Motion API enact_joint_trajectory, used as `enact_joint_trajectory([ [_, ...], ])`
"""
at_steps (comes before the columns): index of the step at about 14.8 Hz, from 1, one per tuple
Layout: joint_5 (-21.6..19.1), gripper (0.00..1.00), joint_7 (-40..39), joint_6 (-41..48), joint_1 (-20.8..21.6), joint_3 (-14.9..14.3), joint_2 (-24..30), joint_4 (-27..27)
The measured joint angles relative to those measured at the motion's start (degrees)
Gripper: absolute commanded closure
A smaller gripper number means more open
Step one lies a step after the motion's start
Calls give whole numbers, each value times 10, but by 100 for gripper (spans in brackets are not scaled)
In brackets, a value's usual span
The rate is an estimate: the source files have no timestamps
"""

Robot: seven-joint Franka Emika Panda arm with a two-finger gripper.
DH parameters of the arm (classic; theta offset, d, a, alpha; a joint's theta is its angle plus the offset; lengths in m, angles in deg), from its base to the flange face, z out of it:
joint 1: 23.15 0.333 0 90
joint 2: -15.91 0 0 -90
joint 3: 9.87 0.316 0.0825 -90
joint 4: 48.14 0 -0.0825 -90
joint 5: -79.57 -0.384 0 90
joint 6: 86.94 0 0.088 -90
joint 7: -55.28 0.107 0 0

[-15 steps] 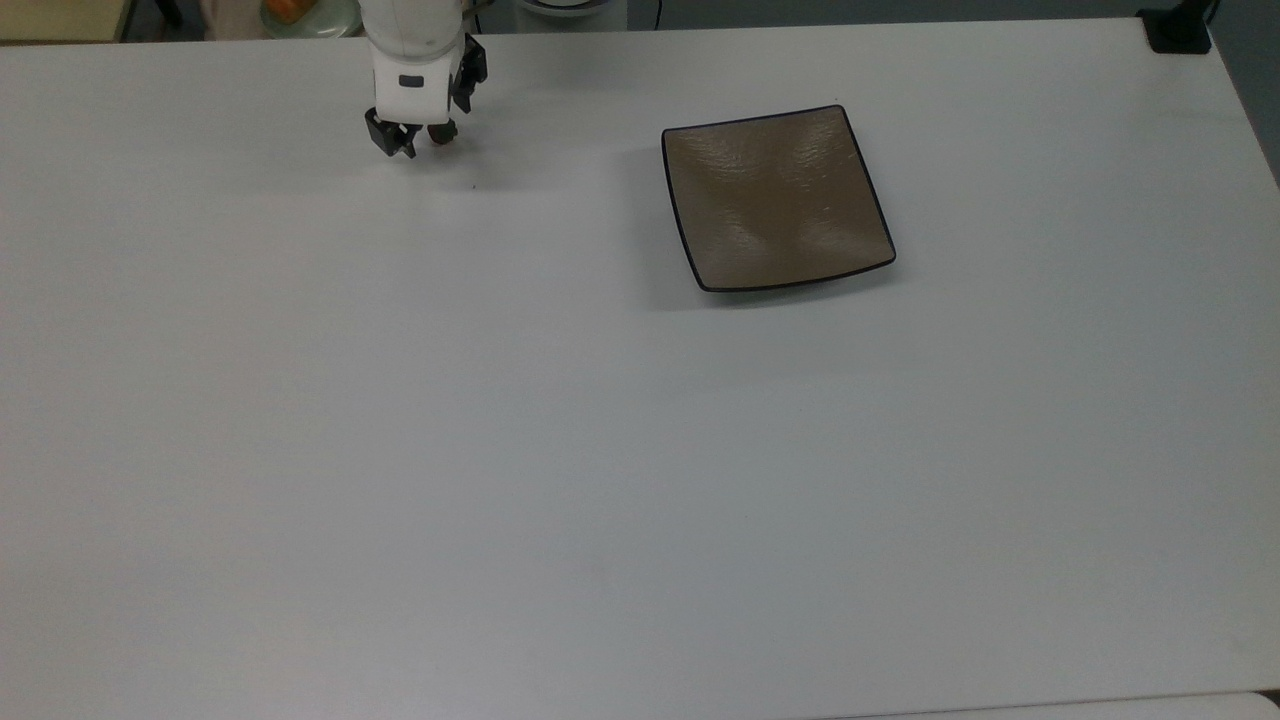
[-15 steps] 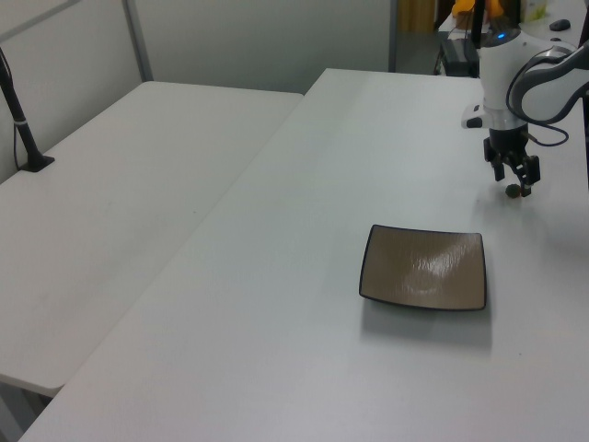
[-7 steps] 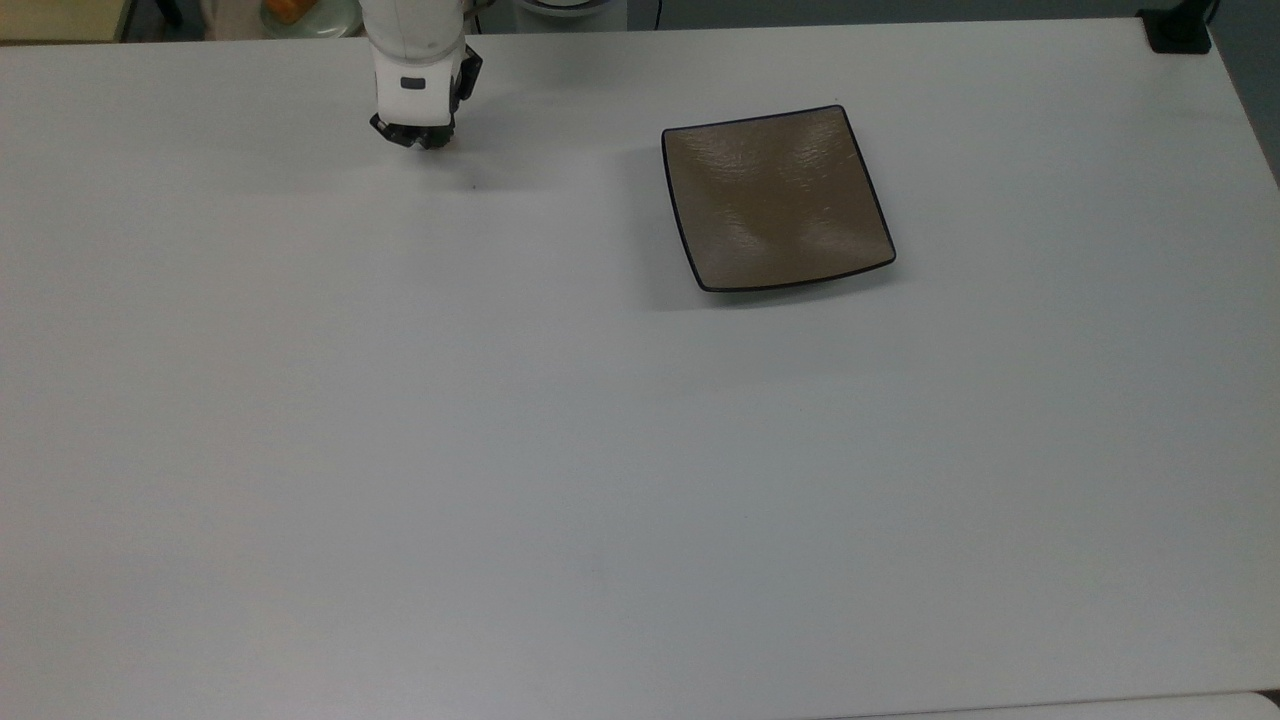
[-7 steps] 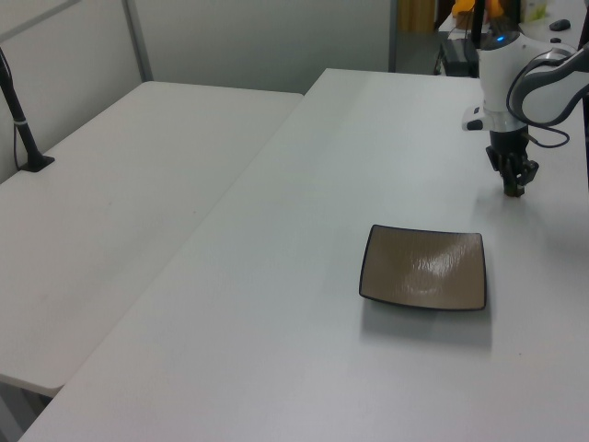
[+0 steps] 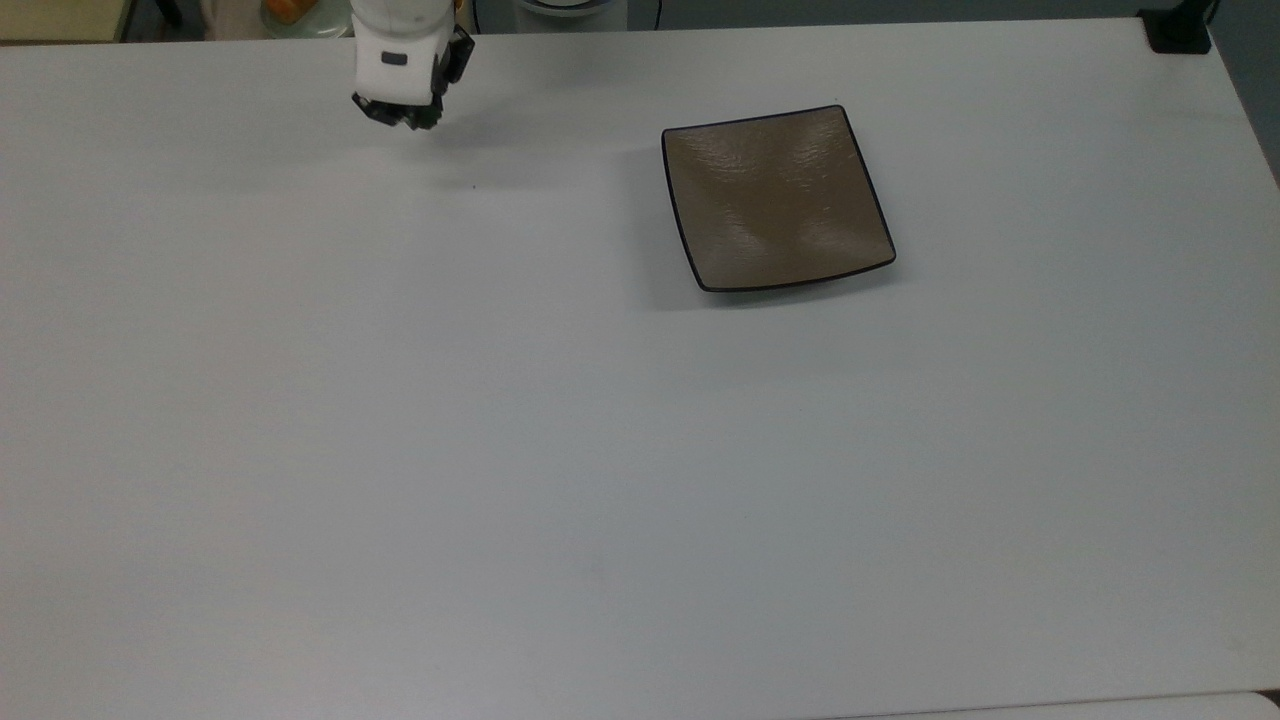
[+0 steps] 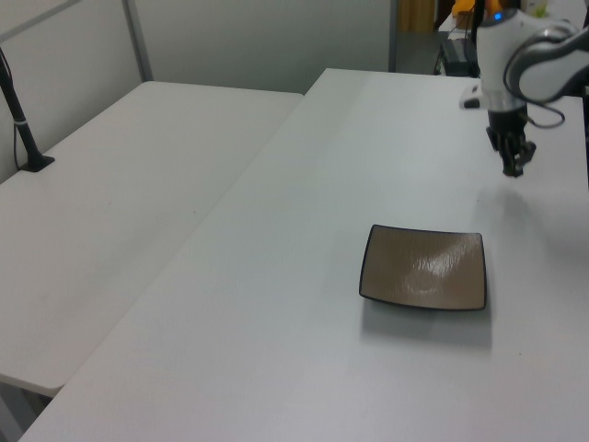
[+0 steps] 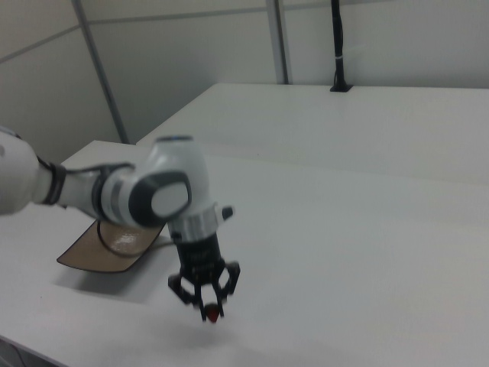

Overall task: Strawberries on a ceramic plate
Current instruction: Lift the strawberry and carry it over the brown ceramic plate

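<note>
The small red strawberry (image 7: pixel 212 314) hangs pinched between my fingertips, clear of the white table. My gripper (image 7: pixel 212 309) is shut on it and points straight down. In the top view the gripper (image 5: pixel 395 112) is near the table's far edge, well off the top view's left of the ceramic plate (image 5: pixel 775 200); the berry is hidden under the hand there. The plate is square, glossy brown with a thin dark rim, and bare. In the left view the gripper (image 6: pixel 512 166) hovers beyond the plate (image 6: pixel 423 269). In the right view the plate (image 7: pixel 107 248) lies behind the arm.
The white table (image 5: pixel 600 450) stretches wide in front of the plate. A black post base (image 5: pixel 1178 30) sits at the top view's far right corner. A second white table (image 6: pixel 120 203) adjoins on the left view's left, with a black post (image 6: pixel 23 129). A dish with something orange (image 5: pixel 300 12) lies past the far edge.
The fingers closed around the strawberry on the table, then the gripper lifted it and drifted slightly toward the top view's upper left. The plate stayed put.
</note>
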Motion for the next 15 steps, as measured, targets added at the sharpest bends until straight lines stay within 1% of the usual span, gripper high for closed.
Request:
enact_joint_trajectory([
  [2,0,96,15,66,8,0,9,-57],
  [4,-6,96,22,136,19,0,13,-124],
  [6,-27,96,27,189,25,1,14,-189],
  [8,-46,96,30,224,26,0,14,-238],
  [11,-60,96,49,247,37,1,14,-286],
  [15,-73,96,136,253,85,2,11,-305],
])
